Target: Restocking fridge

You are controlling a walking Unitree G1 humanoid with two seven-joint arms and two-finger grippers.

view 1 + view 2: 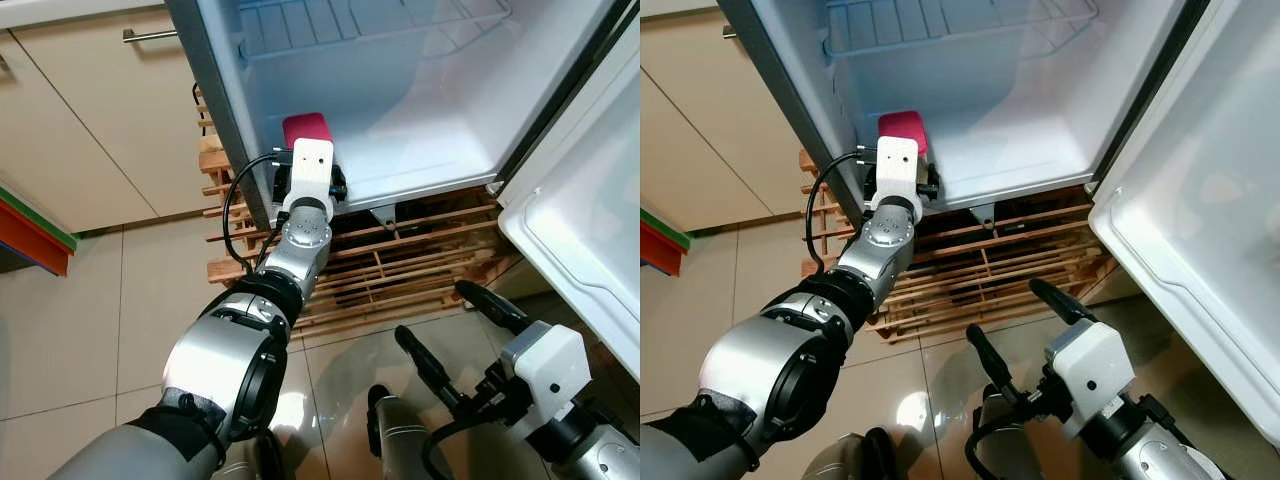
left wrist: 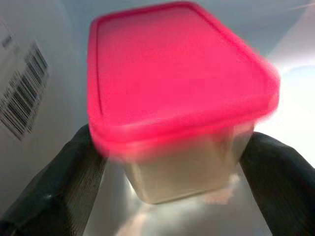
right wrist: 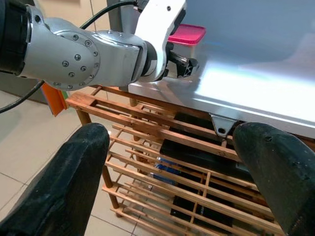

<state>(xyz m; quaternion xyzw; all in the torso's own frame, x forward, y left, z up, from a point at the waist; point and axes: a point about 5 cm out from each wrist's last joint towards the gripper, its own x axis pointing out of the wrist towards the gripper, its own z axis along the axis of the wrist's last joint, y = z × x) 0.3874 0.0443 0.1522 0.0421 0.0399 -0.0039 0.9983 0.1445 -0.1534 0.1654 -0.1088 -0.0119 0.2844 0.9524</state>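
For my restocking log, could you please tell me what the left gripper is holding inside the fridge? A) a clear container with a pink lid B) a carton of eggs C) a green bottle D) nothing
A: the left gripper has a finger on each side of the clear container with a pink lid, low in the open fridge.
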